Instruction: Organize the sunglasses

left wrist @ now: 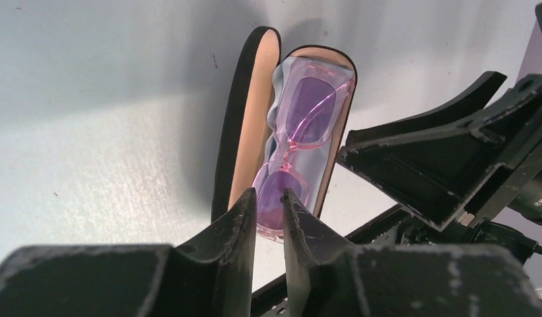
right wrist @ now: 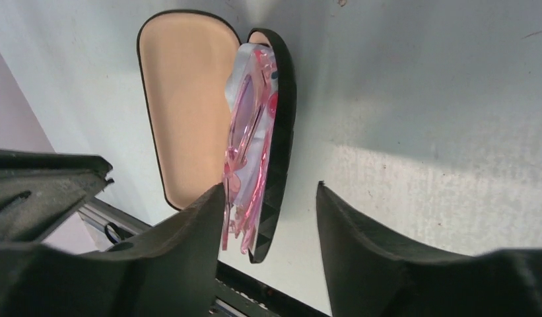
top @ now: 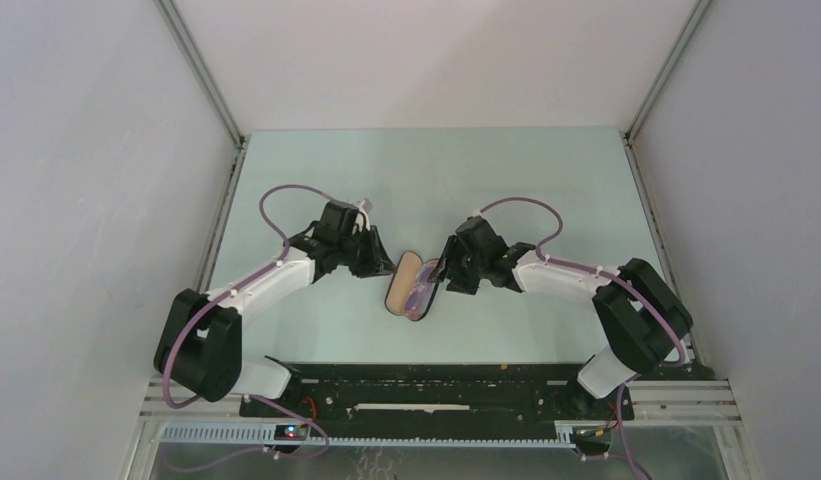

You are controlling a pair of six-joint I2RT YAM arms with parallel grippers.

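Observation:
The sunglasses (top: 423, 296) with a pink-purple frame lie folded on a light blue cloth (left wrist: 280, 89) in the right half of the open black case (top: 399, 283) at mid-table. In the left wrist view the sunglasses (left wrist: 307, 119) lie just beyond my left gripper (left wrist: 269, 198), whose fingers are almost together with nothing between them. My left gripper (top: 379, 262) hovers at the case's left, far end. My right gripper (right wrist: 271, 198) is open; its left finger is beside the near end of the sunglasses (right wrist: 245, 139), and the case's black shell (right wrist: 281, 132) lies between the fingers.
The case's tan-lined lid (right wrist: 182, 99) lies flat to the left of the filled half. The black rail (top: 436, 385) with the arm bases runs along the near edge. White walls enclose the pale green table (top: 436, 180).

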